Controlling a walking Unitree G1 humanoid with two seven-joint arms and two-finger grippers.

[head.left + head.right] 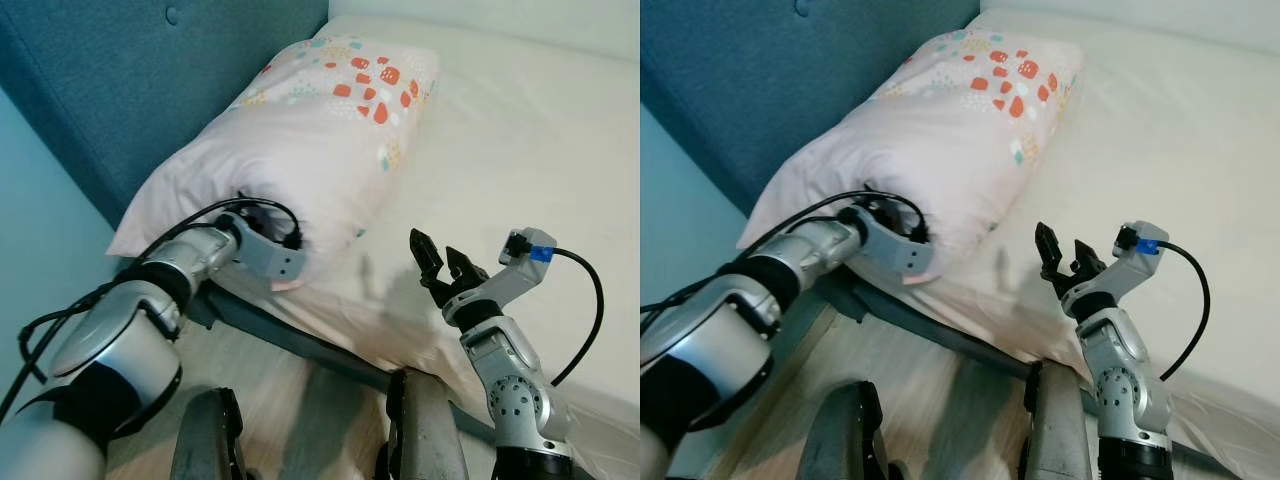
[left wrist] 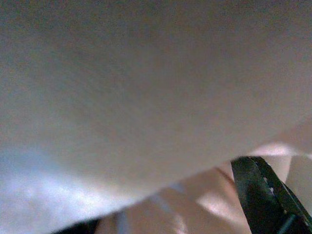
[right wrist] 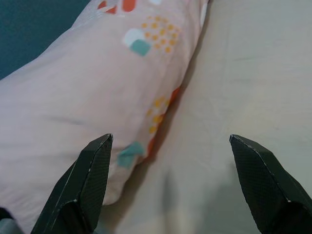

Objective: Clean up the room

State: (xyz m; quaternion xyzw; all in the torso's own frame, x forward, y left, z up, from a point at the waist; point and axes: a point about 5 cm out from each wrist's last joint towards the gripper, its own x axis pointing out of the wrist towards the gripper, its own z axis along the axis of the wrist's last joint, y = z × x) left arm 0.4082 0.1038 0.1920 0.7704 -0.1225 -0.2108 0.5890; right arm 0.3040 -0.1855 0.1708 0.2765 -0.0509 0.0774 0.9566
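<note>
Left eye view takes in the bed (image 1: 540, 150) first, its pale sheet running from the blue headboard (image 1: 150, 90) toward the robot; on it lies the pillow (image 1: 300, 130), pink with orange and teal spots at its far end, its long axis running from that far end beside the headboard down to the near corner of the mattress; the near end bulges over the bed's edge. The left tool (image 1: 285, 262) is pressed into that near end, its tips buried in the fabric, so whether they are spread or closed I cannot tell; the left wrist view shows pale cloth close up and 1 black finger (image 2: 263, 195) at its margin. The right tool (image 1: 442, 262) hovers over bare sheet just beside the pillow's long side, not touching it, its 2 fingers spread wide; the pillow lies to its left. The left arm is clearly nearer, so straightening the pillow probably falls to it, with the right free to steady the flank.
</note>
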